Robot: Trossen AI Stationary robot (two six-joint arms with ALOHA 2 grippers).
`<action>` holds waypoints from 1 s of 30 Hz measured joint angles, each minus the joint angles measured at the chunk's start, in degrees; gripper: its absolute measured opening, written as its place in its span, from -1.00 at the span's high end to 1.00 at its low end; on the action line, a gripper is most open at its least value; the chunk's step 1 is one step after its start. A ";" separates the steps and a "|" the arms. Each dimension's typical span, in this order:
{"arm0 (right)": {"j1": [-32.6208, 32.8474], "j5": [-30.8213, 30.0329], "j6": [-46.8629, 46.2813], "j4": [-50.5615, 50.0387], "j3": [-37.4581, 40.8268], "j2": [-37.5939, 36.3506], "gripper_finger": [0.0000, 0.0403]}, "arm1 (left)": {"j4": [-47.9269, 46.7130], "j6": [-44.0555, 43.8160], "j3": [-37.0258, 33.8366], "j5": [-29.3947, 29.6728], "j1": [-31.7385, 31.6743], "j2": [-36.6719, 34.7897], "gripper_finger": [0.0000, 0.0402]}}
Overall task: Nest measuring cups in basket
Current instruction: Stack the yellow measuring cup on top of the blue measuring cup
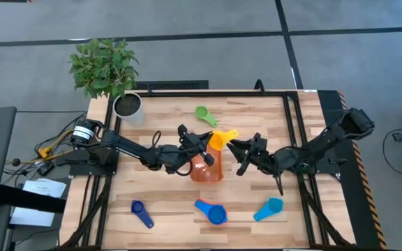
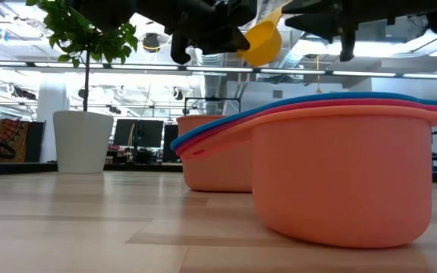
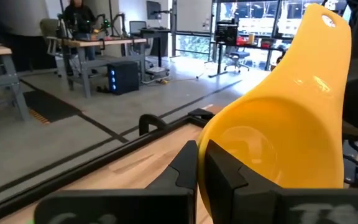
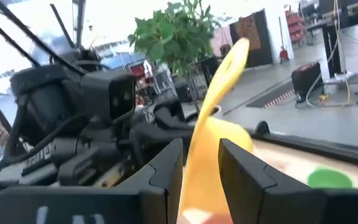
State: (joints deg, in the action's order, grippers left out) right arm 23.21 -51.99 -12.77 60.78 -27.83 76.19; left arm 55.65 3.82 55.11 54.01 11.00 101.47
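The yellow measuring cup [image 1: 222,138] hangs in the air over the far end of the orange basket [image 1: 208,171], between both grippers. My left gripper [image 1: 206,143] comes from the table's left and is shut on the cup's bowl. My right gripper [image 1: 234,148] comes from the right and is open. In the right wrist view its fingers [image 4: 166,168] stand on either side of the yellow cup [image 4: 219,106]; I cannot tell whether they touch it. The low view shows the cup [image 2: 262,42] high above the basket [image 2: 211,163], handle slanting upward. My left gripper [image 3: 201,168] pinches the wall of the yellow cup's bowl [image 3: 213,146] at the rim, on the side opposite the handle. One finger sits outside the bowl, the other on the hollow side. It reaches in level from the table's left. The cup is lifted clear, its handle [image 3: 328,28] pointing up and away.
A green cup [image 1: 204,113] lies at the far side. A dark blue cup [image 1: 142,213], a nested stack with a blue cup on top [image 1: 213,212] and a light blue cup [image 1: 269,208] lie near the front edge. The white plant pot [image 1: 128,106] stands at the far left corner.
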 joint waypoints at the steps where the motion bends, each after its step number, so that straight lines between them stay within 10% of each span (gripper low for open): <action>1: -0.29 0.86 0.77 1.34 0.00 0.30 0.38 | -0.02 0.11 0.00 0.07 0.00 0.00 1.00; 21: -3.33 5.05 6.44 4.45 -0.02 0.62 0.93 | -4.40 0.44 0.00 -6.71 -0.13 0.00 0.96; 30: -5.23 13.12 2.91 -9.58 -0.02 -7.98 0.97 | -8.58 0.18 0.06 -10.41 1.73 -0.04 0.70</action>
State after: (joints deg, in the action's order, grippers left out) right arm 17.98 -38.87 -9.87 51.21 -27.86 68.22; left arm 47.07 4.00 55.17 43.60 12.74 101.43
